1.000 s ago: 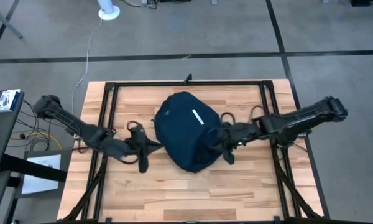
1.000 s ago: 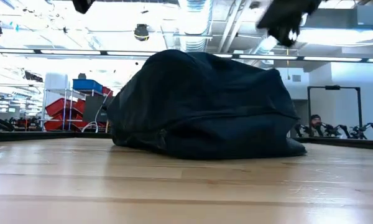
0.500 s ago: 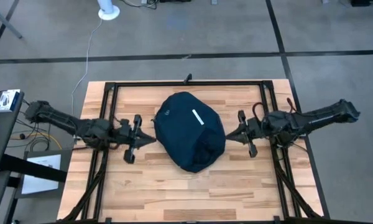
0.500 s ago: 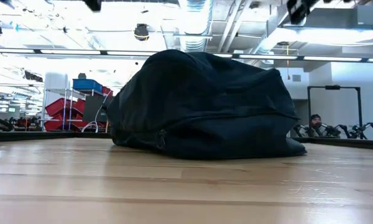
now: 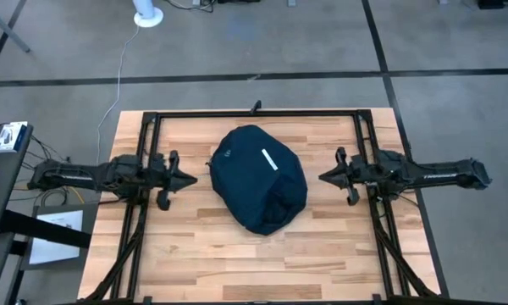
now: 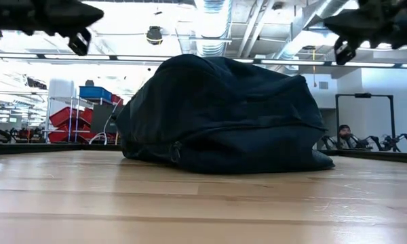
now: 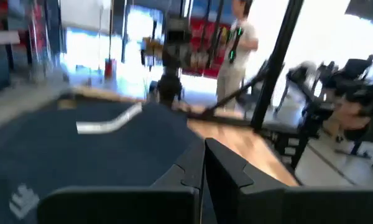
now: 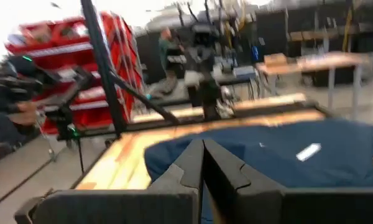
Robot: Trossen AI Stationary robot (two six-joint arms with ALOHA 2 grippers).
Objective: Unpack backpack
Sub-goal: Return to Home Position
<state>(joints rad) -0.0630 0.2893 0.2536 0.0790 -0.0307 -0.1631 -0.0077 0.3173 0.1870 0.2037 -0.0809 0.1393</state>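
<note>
Both arms have pulled back since a second ago. The right pincer (image 5: 323,177) was over the backpack (image 5: 260,180) then and is now clear of it. The left pincer (image 5: 189,179) has backed off toward its own side too.

- Tabletop (image 5: 237,254): bare wood in front, black frame (image 5: 254,113) round the edge.
- Backpack: sits mid-tabletop as a rounded dark navy heap, between the two pincers and touching neither. The white stripe (image 5: 269,158) and small white logo (image 5: 223,154) face up.
- Left pincer: fingers pressed together to a point, aimed at the backpack's left flank, holding nothing.
- Right pincer: same, pressed together and empty, aimed at the right flank, near it but apart.
- Both hang above the tabletop, higher than the top of the backpack in the low view.
- Behind: red bins (image 6: 71,116) on shelving, and a person (image 7: 239,50) standing in the room, blurred.
</note>
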